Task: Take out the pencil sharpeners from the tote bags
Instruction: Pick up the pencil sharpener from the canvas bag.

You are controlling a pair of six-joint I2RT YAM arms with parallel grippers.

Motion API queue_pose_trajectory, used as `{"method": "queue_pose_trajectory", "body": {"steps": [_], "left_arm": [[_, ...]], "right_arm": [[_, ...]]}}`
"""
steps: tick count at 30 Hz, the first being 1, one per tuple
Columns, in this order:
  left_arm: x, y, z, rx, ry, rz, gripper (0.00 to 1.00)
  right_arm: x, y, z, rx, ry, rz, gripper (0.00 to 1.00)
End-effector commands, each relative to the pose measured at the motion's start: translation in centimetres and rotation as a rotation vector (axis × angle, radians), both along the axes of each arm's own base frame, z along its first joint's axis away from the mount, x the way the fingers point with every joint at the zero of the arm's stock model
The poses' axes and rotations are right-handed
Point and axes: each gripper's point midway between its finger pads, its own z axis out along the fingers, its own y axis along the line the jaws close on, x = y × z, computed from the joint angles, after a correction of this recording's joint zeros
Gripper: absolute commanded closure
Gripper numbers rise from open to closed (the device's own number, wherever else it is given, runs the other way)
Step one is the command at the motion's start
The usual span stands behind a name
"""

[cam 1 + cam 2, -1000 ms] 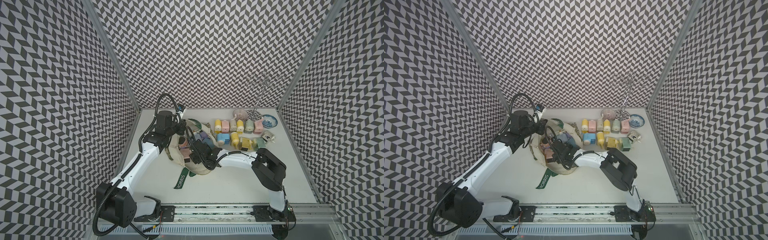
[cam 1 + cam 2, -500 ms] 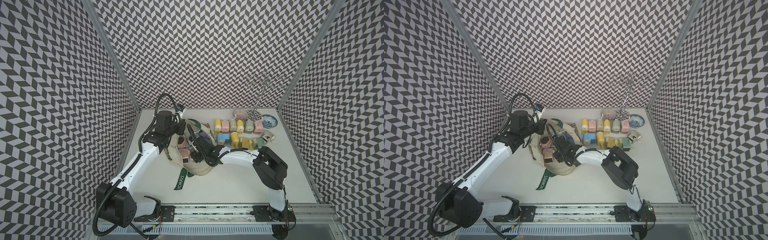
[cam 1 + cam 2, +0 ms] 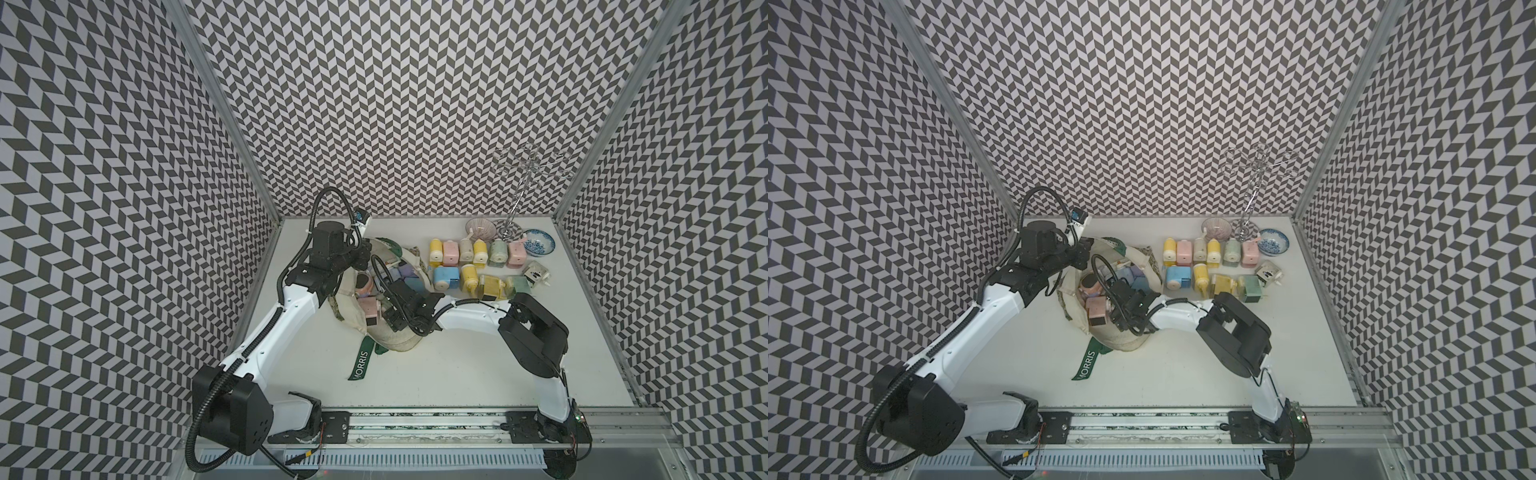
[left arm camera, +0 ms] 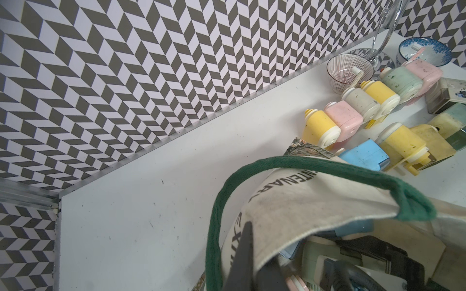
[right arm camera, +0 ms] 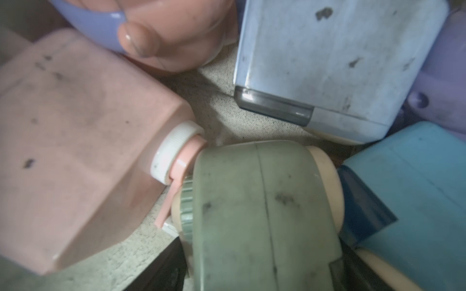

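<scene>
Wide open at 5 o'clock of the tote bag [image 3: 395,345], over bare surface [image 3: 457,374]. Blocked at 2 o'clock by rows of pencil sharpeners [image 3: 468,277], with bowls [image 3: 540,245] behind. Barred at 3 by right arm [image 3: 469,326], at 8 by left arm [image 3: 291,316]. Crammed inside the bag mouth.

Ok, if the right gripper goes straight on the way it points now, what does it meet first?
The green sharpener: it lies directly ahead of the right gripper, between its fingers, inside the bag. Whether the fingers touch it, I cannot tell.
</scene>
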Motion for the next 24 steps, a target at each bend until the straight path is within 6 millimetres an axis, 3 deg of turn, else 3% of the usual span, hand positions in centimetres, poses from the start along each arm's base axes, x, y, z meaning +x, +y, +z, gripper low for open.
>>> {"method": "queue_pose_trajectory", "body": {"steps": [1, 15, 24], "left_arm": [[0.0, -0.3, 4.4, -0.032, -0.132, -0.011, 1.00], [0.0, -0.2, 4.3, -0.028, -0.130, -0.007, 1.00], [0.0, -0.2, 4.4, -0.025, -0.132, -0.005, 1.00]], "right_arm": [[-0.8, 0.9, -0.4, 0.041, 0.043, 0.050, 0.27], [-1.8, 1.1, 5.2, 0.202, -0.028, 0.089, 0.48], [-2.2, 0.8, 5.5, 0.210, -0.023, 0.092, 0.53]]}}
